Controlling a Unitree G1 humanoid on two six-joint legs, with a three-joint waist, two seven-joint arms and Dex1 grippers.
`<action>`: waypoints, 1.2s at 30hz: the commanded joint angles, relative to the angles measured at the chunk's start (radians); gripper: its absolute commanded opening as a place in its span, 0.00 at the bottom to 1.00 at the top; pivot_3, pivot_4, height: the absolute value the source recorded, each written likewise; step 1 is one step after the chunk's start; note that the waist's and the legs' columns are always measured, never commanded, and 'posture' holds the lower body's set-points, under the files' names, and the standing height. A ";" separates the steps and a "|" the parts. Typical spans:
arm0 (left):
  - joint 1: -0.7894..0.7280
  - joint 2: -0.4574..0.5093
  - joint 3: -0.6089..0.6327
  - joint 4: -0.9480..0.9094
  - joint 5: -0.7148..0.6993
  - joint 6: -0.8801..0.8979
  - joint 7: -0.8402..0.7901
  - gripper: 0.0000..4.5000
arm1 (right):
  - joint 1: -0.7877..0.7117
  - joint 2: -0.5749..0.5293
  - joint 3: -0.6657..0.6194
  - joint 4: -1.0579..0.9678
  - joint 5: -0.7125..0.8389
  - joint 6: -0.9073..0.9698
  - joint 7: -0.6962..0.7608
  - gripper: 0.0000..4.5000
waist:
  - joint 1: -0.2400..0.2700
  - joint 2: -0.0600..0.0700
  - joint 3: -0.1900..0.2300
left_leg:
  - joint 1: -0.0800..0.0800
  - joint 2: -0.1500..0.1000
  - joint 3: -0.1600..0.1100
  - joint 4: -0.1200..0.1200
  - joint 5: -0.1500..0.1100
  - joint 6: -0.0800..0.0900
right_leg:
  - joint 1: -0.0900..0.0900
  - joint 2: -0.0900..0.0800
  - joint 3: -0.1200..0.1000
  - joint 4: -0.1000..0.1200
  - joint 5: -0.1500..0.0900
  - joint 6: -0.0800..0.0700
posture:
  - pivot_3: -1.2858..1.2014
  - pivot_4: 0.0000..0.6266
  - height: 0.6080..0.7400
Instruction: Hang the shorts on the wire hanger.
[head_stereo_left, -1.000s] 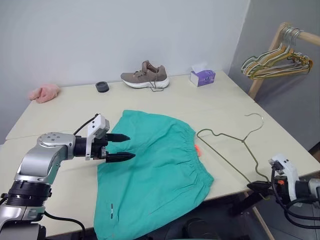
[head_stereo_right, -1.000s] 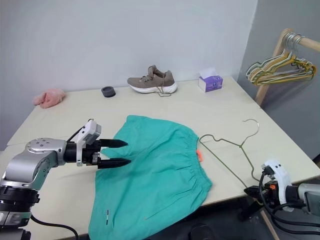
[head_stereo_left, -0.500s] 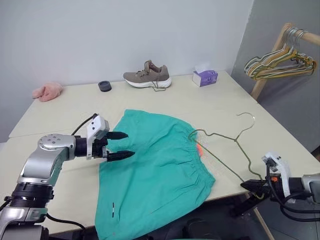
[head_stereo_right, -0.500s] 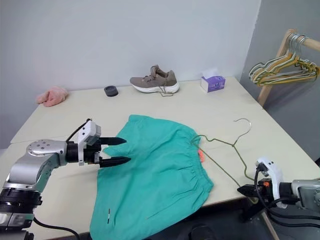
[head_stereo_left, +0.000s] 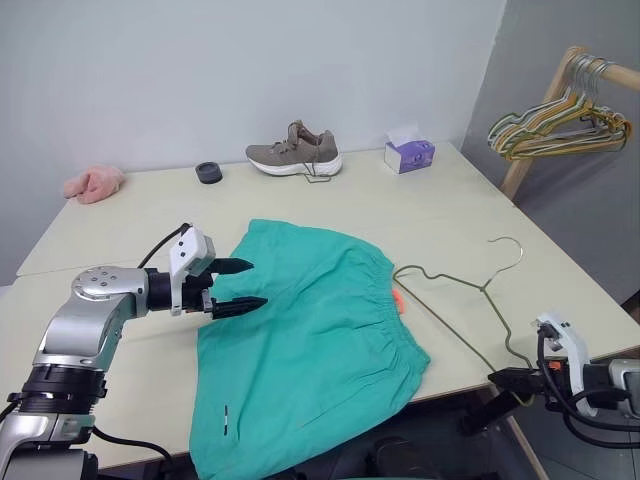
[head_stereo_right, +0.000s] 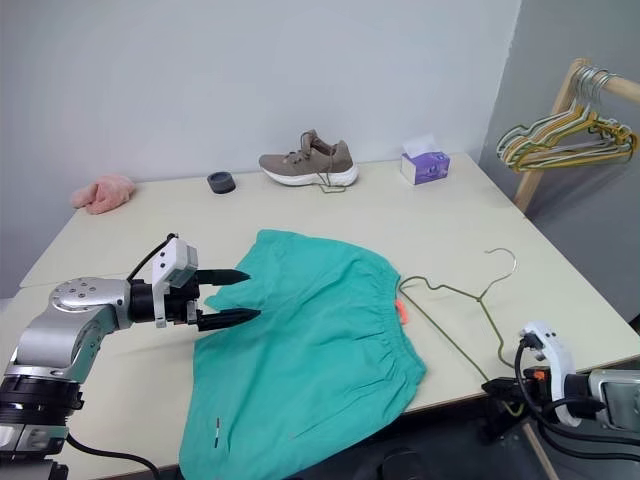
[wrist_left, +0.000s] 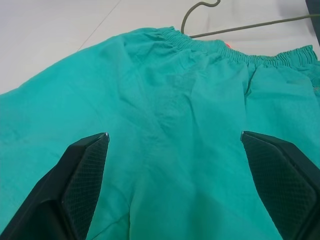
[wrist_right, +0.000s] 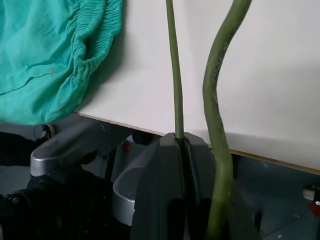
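Beige table (head_stereo_left: 330, 205) against a grey wall. Shorts (head_stereo_left: 310, 340) lie flat, hem over the near edge: soft, light, likely to sag; I would grip the waistband. Left hand (head_stereo_left: 238, 284) spread above them. Right hand (head_stereo_left: 512, 378) clamped on the springy hanger (head_stereo_left: 455, 287). Shoe (head_stereo_left: 293, 151) and tissue box (head_stereo_left: 409, 153) well clear.

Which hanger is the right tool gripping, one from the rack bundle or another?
The lone dark wire hanger held up beside the shorts. The right tool is shut on its corner; the coloured hangers hang untouched on the rack.
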 joint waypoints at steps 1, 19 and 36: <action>-0.014 0.003 0.028 -0.007 0.002 -0.021 0.004 0.99 | -0.030 -0.029 0.007 -0.040 0.038 -0.027 0.031 0.00 | 0.000 0.000 0.000 | 0.000 0.000 0.000 0.000 0.000 0.000 | 0.000 0.000 0.000 0.000 0.000 0.000 | 0.41 0.00 1.00; -0.023 -0.013 0.031 0.015 0.016 -0.048 0.048 0.99 | -0.206 -0.044 0.330 0.017 -0.089 -0.157 -0.025 0.00 | 0.000 -0.001 0.000 | 0.000 0.000 -0.001 0.000 0.000 0.000 | 0.000 0.000 0.000 0.000 0.000 0.000 | 0.41 0.00 1.00; 0.007 -0.035 0.063 -0.015 0.006 -0.033 0.105 0.99 | -0.530 0.173 0.358 0.173 -0.084 -0.016 -0.093 0.00 | 0.009 -0.001 0.000 | -0.001 0.000 -0.003 0.000 0.000 0.000 | -0.001 -0.001 -0.001 0.001 0.000 0.000 | 0.42 0.00 1.00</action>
